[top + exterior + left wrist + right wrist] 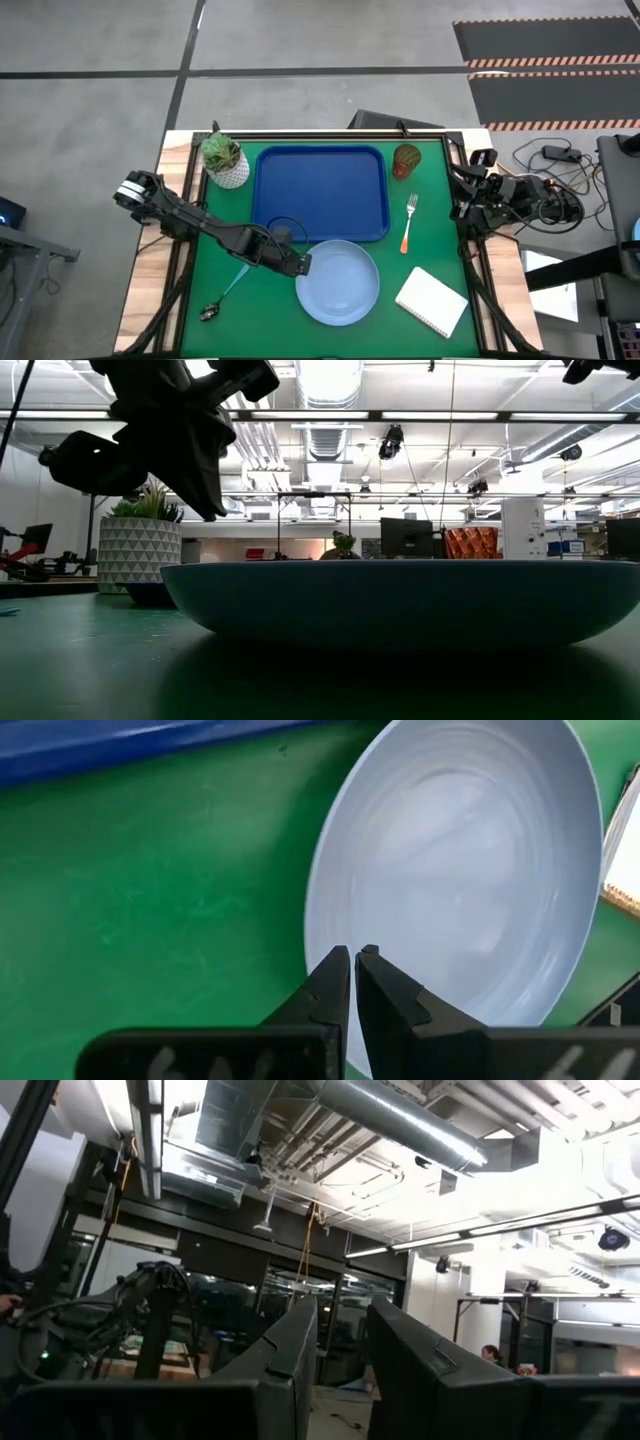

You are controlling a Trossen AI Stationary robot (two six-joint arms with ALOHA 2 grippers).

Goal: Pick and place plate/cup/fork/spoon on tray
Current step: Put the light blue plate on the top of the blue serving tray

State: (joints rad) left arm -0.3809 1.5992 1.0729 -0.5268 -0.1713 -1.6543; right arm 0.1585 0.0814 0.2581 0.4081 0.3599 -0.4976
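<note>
The pale-blue plate (338,282) lies flat on the green mat, near the front, and also shows in the low view (400,595). My left gripper (303,267) is shut and hovers just above the plate's left rim (318,920), clear of it in the low view (210,510). The dark-blue tray (320,190) lies on the mat beyond it. The reddish-brown cup (406,160) stands at the tray's far right corner. The orange-handled fork (408,222) lies right of the tray. The blue-handled spoon (225,292) lies left of the plate. My right gripper (342,1320) is open, parked at the table's right edge (465,200).
A white pot with a green plant (225,160) stands at the tray's far left corner. A white notepad (432,300) lies on the mat right of the plate. The mat (450,250) has bare room between the fork and its right edge.
</note>
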